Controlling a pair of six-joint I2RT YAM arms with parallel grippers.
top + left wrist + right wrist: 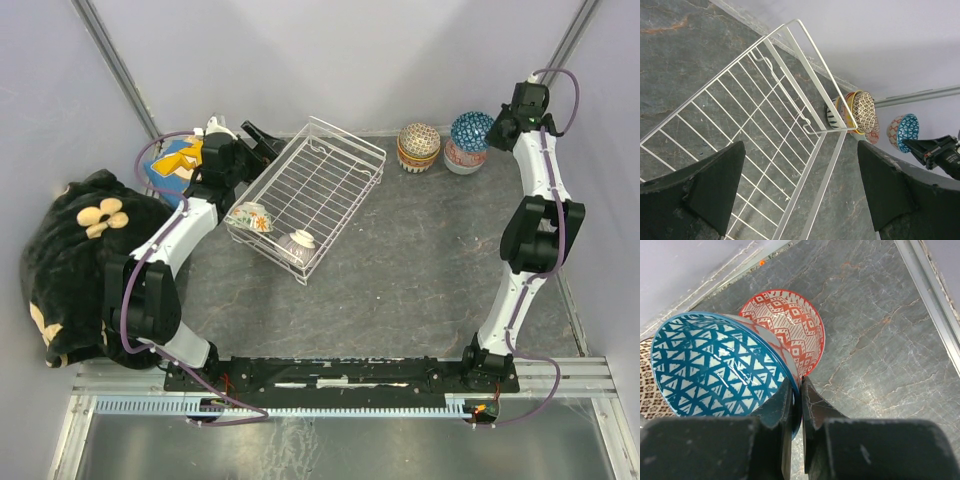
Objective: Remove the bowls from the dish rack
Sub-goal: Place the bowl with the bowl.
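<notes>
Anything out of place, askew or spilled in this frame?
The dish rack sits skewed, diagonal in the overhead view. A black plush-like bundle with a cream flower lies at the left edge, unrelated to dishes. The blue bowl, pinched at its rim by the right gripper, tilts over the red-patterned bowl. No spills.

Left arm [172,238]: extended forward from its base along the left side of the dish rack [345,137]. Left gripper [801,150]: at the rack's far-left corner, jaws spread wide, holding nothing. Right arm [540,190]: raised and bent at the elbow, well right of the rack. Right gripper [796,384]: well right of the rack's far corner, fingers pinched on the rim of the blue bowl [715,365].
</notes>
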